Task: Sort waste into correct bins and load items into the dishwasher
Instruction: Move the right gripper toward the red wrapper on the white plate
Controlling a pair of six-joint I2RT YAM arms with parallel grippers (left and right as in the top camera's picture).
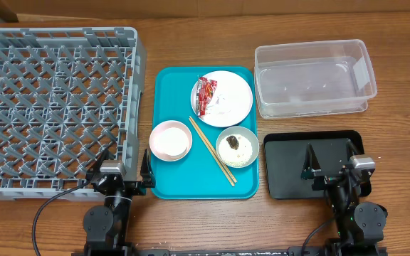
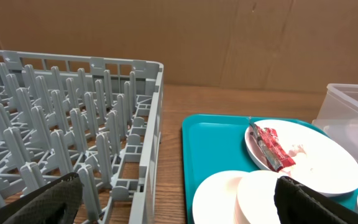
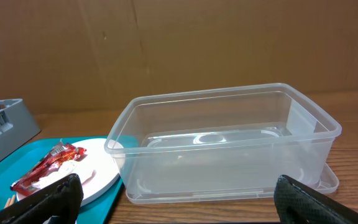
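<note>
On the teal tray, a white plate (image 1: pixel 235 89) carries the crumpled red-and-white wrapper (image 1: pixel 206 94). In front of it stand a pale pink bowl (image 1: pixel 170 140) and a white bowl (image 1: pixel 250 138) holding rice and a dark lump (image 1: pixel 234 145), with chopsticks (image 1: pixel 212 151) lying between them. The grey dishwasher rack (image 1: pixel 48 107) fills the left. The clear tub (image 1: pixel 313 78) and black tray (image 1: pixel 283 153) sit at the right. My left gripper (image 1: pixel 123 167) is open, straddling the rack's near corner and the pink bowl (image 2: pixel 241 193). My right gripper (image 1: pixel 331 162) hangs open over the black tray, facing the tub (image 3: pixel 229 143).
The teal serving tray (image 1: pixel 173 92) lies between the rack and the bins. A cardboard wall stands behind the table. Bare wood shows between the rack (image 2: pixel 73 112) and the teal tray (image 2: pixel 216 137), and in front of both.
</note>
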